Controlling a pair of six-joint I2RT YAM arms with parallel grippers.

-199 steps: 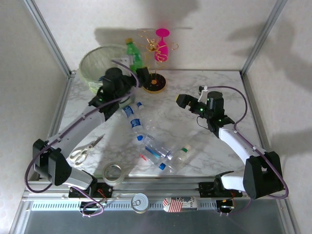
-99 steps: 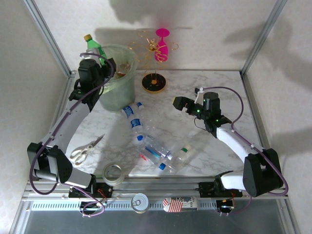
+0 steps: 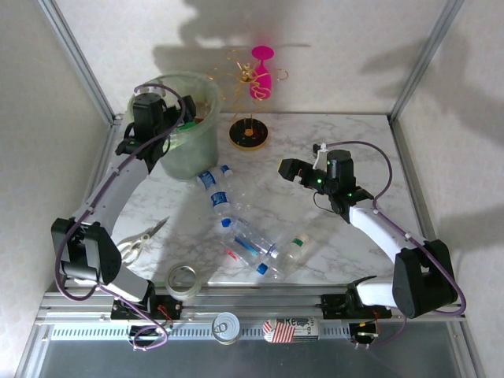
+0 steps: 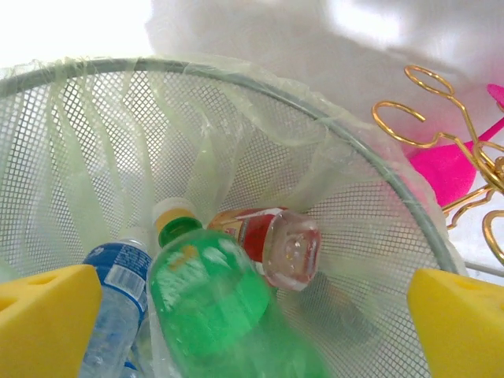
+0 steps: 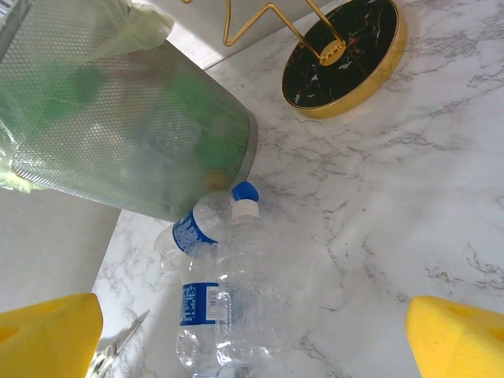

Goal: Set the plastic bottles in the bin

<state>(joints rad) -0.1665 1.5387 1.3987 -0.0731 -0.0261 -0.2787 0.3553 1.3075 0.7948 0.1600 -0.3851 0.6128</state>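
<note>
left gripper (image 4: 252, 315): released above bin (image 4: 331, 126); green bottle (image 4: 209, 307) lies inside
right gripper (image 5: 252, 331): open, empty, over loose bottles (image 5: 236, 299)
risk: left fingers (image 4: 47, 323) snag liner (image 4: 102, 134) on retreat, tip bin; loose bottles roll when pinched

1. The left arm (image 3: 110, 193) reached far forward and to the left, with its wrist raised and tipped downward.
2. The left gripper (image 3: 151, 118) stood with jaws wide apart, its yellow pads (image 4: 43, 315) at opposite edges of the wrist view, and held nothing.
3. The right arm (image 3: 378, 224) was bent, forearm angled inward.
4. The right gripper (image 3: 285, 168) pointed left, with jaws wide apart, and held nothing.
</note>
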